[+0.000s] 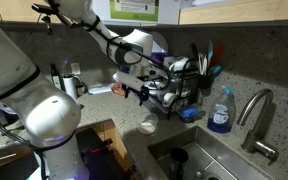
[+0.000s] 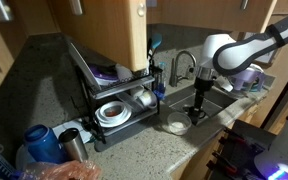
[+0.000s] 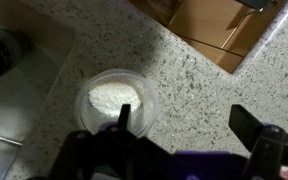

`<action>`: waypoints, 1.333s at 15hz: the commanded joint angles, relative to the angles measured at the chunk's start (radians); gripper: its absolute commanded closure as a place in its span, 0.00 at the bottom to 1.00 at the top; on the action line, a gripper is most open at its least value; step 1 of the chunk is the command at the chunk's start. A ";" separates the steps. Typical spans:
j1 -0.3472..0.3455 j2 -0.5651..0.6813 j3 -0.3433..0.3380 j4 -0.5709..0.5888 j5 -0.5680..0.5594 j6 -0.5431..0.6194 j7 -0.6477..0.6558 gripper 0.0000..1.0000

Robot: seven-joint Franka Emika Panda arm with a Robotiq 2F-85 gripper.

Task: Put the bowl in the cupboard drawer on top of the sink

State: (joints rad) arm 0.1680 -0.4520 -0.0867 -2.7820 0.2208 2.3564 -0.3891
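Observation:
A small clear plastic bowl (image 3: 114, 100) with white grains in it stands upright on the speckled counter, next to the sink. It shows in both exterior views (image 1: 147, 126) (image 2: 174, 126). My gripper (image 3: 184, 118) is open and empty, hovering above the counter. One finger is over the bowl's rim, the other over bare counter to the side. In the exterior views the gripper (image 1: 134, 90) (image 2: 197, 112) hangs a little above the bowl. Wooden upper cupboards (image 2: 104, 30) hang above the counter with one door open.
A black dish rack (image 1: 179, 90) (image 2: 114, 100) with plates and utensils stands beside the sink (image 1: 199, 160). A faucet (image 1: 256, 110) and a blue soap bottle (image 1: 220, 112) are behind the sink. A wooden lower cabinet (image 3: 199, 25) lies past the counter edge.

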 commanded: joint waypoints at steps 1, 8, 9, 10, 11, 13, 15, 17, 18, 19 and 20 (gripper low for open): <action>0.004 0.042 -0.004 0.001 0.009 0.024 -0.018 0.00; 0.010 0.146 -0.015 0.000 0.024 0.143 -0.101 0.00; 0.010 0.163 -0.018 0.000 0.027 0.167 -0.117 0.00; 0.013 0.181 -0.022 0.000 0.035 0.186 -0.133 0.00; 0.016 0.195 -0.026 0.000 0.047 0.198 -0.148 0.00; 0.023 0.223 -0.025 0.000 0.074 0.210 -0.180 0.00; 0.031 0.253 -0.017 0.000 0.115 0.214 -0.219 0.00; 0.038 0.280 -0.007 0.000 0.156 0.217 -0.257 0.00; 0.039 0.291 -0.001 0.000 0.174 0.220 -0.273 0.00; 0.038 0.300 0.005 0.000 0.191 0.221 -0.289 0.00; 0.036 0.309 0.013 0.000 0.207 0.228 -0.305 0.00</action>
State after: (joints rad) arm 0.1982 -0.1728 -0.0903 -2.7820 0.3715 2.5480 -0.6387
